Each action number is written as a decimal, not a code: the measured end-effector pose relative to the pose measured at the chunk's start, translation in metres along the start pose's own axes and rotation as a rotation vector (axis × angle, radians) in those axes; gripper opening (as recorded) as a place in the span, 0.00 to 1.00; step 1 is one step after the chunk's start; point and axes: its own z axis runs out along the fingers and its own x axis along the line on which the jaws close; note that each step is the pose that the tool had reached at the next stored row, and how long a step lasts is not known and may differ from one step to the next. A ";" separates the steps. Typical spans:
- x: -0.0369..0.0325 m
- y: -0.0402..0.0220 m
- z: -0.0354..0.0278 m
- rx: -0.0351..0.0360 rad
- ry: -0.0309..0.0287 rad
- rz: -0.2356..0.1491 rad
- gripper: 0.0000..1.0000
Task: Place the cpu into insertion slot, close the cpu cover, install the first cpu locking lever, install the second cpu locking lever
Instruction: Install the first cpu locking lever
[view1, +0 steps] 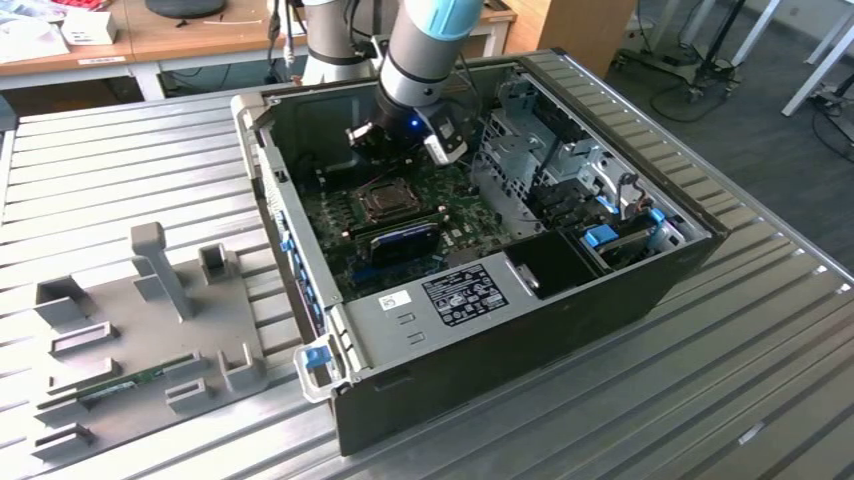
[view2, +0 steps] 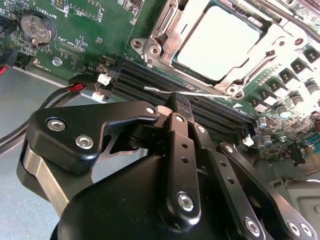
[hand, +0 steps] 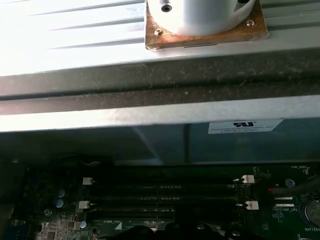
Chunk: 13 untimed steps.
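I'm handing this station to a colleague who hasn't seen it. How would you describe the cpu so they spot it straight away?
Start at the open computer case on the slatted metal table, then find the green motherboard on its floor. Below the gripper sits the cpu, a flat metal square lying in its socket under the cpu cover. The nearby memory slots are long, black and narrow.

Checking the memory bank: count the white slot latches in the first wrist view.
4: two white latches at one end of the memory slots, two at the opposite end. Others may be hidden.
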 end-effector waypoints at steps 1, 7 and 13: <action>-0.0001 -0.0002 0.0006 0.0000 -0.0002 0.001 0.11; -0.0015 -0.0015 0.0045 -0.0002 -0.0014 0.004 0.11; -0.0025 -0.0024 0.0069 -0.0003 -0.0024 0.007 0.11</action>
